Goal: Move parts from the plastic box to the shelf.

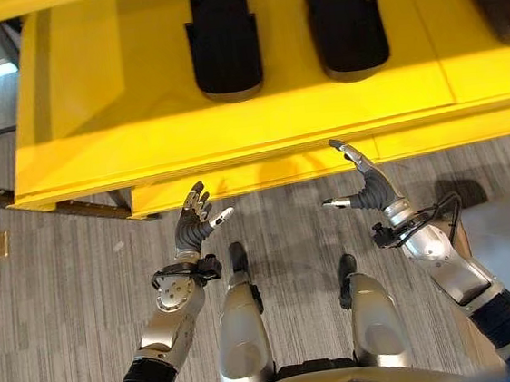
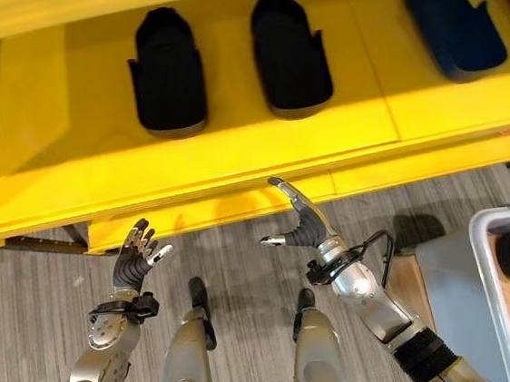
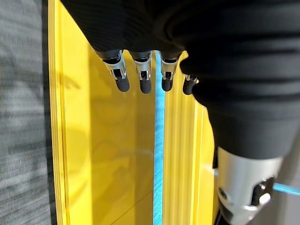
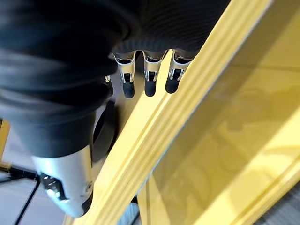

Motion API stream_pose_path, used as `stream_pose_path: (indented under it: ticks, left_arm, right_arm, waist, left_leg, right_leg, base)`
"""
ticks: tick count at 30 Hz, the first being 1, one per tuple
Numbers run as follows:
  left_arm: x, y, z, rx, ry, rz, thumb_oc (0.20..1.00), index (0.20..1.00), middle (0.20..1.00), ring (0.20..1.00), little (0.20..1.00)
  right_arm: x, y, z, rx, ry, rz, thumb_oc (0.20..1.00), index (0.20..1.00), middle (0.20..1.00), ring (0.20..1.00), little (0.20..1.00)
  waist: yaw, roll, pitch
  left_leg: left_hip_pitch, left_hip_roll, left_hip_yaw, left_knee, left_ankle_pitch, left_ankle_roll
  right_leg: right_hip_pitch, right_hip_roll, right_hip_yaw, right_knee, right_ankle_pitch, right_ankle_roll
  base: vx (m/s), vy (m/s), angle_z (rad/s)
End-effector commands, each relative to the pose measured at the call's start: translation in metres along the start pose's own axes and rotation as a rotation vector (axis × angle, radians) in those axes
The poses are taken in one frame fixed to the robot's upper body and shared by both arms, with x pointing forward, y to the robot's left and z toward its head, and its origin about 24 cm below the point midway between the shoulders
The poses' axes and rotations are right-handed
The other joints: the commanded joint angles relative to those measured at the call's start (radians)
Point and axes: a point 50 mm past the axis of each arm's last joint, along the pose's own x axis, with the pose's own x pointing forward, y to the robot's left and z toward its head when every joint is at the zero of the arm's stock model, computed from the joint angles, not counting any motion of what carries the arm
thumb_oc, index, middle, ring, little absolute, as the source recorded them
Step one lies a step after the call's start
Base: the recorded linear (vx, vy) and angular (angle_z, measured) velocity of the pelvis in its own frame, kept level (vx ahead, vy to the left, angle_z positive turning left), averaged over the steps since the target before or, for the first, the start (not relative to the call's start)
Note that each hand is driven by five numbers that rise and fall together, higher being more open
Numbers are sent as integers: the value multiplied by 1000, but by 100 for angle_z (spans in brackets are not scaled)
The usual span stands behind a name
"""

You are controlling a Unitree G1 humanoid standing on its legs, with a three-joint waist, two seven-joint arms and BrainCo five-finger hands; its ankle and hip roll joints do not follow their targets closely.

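Right hand open, empty, below shelf edge | left hand open, empty | parts on shelf | plastic box beside right arm, nearer that hand

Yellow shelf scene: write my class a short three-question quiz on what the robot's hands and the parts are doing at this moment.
1. True or false: the left hand is holding a black part.
2. How many dark parts lie on the yellow shelf in the right eye view, counting only those fully in frame?
A. one B. three C. five
3. Fill in: the grey plastic box stands on the robot's ____ side.

Key
1. False: both the left hand and the right hand are open and empty, raised before the shelf edge.
2. B: two black parts and one dark blue part.
3. right
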Motion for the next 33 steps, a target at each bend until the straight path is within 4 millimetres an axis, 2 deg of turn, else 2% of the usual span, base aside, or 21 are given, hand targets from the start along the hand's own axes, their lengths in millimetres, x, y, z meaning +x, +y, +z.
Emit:
stream_pose_path:
  ticks: [1, 4, 6, 8, 9, 10, 11, 12, 13, 14, 17, 19, 21, 24, 28, 33]
  left_arm:
    - [-1, 0, -1, 27, -16, -30, 1000, 1000, 1000, 1000, 1000]
    - [-4, 1, -10, -18, 12, -7, 1000, 1000, 1000, 1000, 1000]
    - [-4, 1, -9, -23, 5, -9, 1000, 1000, 1000, 1000, 1000]
    - [-6, 1, -10, -21, 6, -11, 1000, 1000, 1000, 1000, 1000]
    - [-6, 1, -10, -19, 7, -15, 1000, 1000, 1000, 1000, 1000]
    - [-6, 1, -10, -18, 7, -15, 1000, 1000, 1000, 1000, 1000]
    - [-7, 2, -11, -16, 11, -16, 1000, 1000, 1000, 1000, 1000]
    - [-12, 6, -15, -17, 28, -3, 1000, 1000, 1000, 1000, 1000]
    - [-12, 6, -15, -17, 28, -3, 1000, 1000, 1000, 1000, 1000]
    - [-17, 8, -16, -18, 30, 3, 1000, 1000, 1000, 1000, 1000]
    - [-26, 13, -18, -18, 37, 21, 1000, 1000, 1000, 1000, 1000]
    - [-28, 14, -19, -19, 42, 16, 1000, 1000, 1000, 1000, 1000]
    - [-29, 15, -20, -11, 51, 12, 1000, 1000, 1000, 1000, 1000]
    - [-33, 18, -25, 16, 84, 3, 1000, 1000, 1000, 1000, 1000]
    - [-36, 21, -28, 26, 107, 4, 1000, 1000, 1000, 1000, 1000]
    - [-35, 18, -29, 40, 123, -10, 1000, 1000, 1000, 1000, 1000]
  right_arm:
    - [2, -12, 9, 28, -71, -25, 1000, 1000, 1000, 1000, 1000]
    - [-10, -19, -11, 47, 30, -55, 1000, 1000, 1000, 1000, 1000]
    - [-16, -22, -19, 44, 69, -72, 1000, 1000, 1000, 1000, 1000]
    - [-18, -24, -25, 40, 98, -80, 1000, 1000, 1000, 1000, 1000]
    - [-21, -26, -29, 55, 123, -97, 1000, 1000, 1000, 1000, 1000]
    - [-21, -26, -29, 56, 122, -98, 1000, 1000, 1000, 1000, 1000]
    - [-24, -25, -32, 73, 139, -97, 1000, 1000, 1000, 1000, 1000]
    - [-30, -22, -37, 96, 165, -90, 1000, 1000, 1000, 1000, 1000]
    - [-30, -22, -37, 96, 165, -90, 1000, 1000, 1000, 1000, 1000]
    - [-37, -19, -40, 113, 189, -81, 1000, 1000, 1000, 1000, 1000]
    - [-37, -8, -43, 152, 203, -52, 1000, 1000, 1000, 1000, 1000]
    - [-36, -3, -41, 173, 197, -37, 1000, 1000, 1000, 1000, 1000]
    - [-38, -2, -42, 194, 206, -40, 1000, 1000, 1000, 1000, 1000]
    - [-43, 1, -45, 232, 232, -41, 1000, 1000, 1000, 1000, 1000]
    - [-47, 3, -47, 259, 252, -38, 1000, 1000, 1000, 1000, 1000]
    - [-51, 4, -49, 262, 270, -46, 1000, 1000, 1000, 1000, 1000]
  waist:
    - [-6, -22, -116]
    - [-12, -21, -160]
    - [-11, -26, -168]
    - [1, -34, -175]
    - [3, -39, -178]
    - [2, -38, -180]
    - [1, -44, -184]
    - [5, -48, -198]
    - [5, -48, -198]
    - [15, -37, -209]
    - [44, -25, -230]
    - [39, -27, -250]
    - [42, -28, -270]
    - [39, -34, -293]
    - [37, -35, -301]
    - [15, -24, -305]
  left_leg:
    - [24, 52, -15, -12, 38, -29]
    - [44, 48, -37, -10, 78, -32]
    - [44, 19, -74, 28, 76, -23]
    - [32, -39, -143, 72, 56, -7]
    - [12, -96, -163, 100, 26, 4]
    - [8, -96, -164, 101, 27, 4]
    - [4, -144, -162, 113, -34, 21]
    - [4, -223, -171, 135, -97, 43]
    - [4, -223, -170, 136, -98, 43]
    - [22, -319, -193, 127, -142, 72]
    - [13, -430, -289, 100, -140, 93]
    - [63, -409, -269, 54, -144, 106]
    - [85, -414, -284, 8, -136, 117]
    - [127, -395, -256, -53, -128, 131]
    - [155, -386, -231, -81, -129, 135]
    - [171, -377, -185, -111, -132, 141]
  right_leg:
    - [20, 98, 7, -132, 27, -34]
    - [65, 140, 52, -242, 66, -49]
    - [101, 148, 71, -291, 79, -58]
    - [130, 152, 89, -331, 97, -63]
    - [148, 154, 92, -353, 108, -66]
    - [146, 153, 91, -355, 111, -66]
    - [160, 153, 97, -370, 117, -63]
    - [177, 153, 104, -389, 133, -55]
    - [178, 153, 104, -389, 133, -55]
    - [192, 162, 115, -404, 144, -50]
    - [196, 204, 167, -423, 168, -42]
    - [215, 214, 180, -453, 180, -38]
    - [223, 215, 185, -482, 190, -36]
    - [245, 219, 197, -499, 198, -29]
    - [254, 223, 218, -504, 204, -23]
    - [237, 229, 254, -488, 206, -12]
  base:
    - [-2, -261, -41]
    - [27, -229, -54]
    - [38, -177, -46]
    - [40, -140, -21]
    - [28, -103, -28]
    - [34, -86, -31]
    - [79, -41, -27]
    - [84, -43, -7]
    - [147, 11, 6]
    - [107, 29, -18]
    - [124, 22, -66]
    - [135, 41, -99]
    - [100, 60, -33]
    - [104, 86, -14]
    - [63, 66, -30]
    - [19, 78, -33]
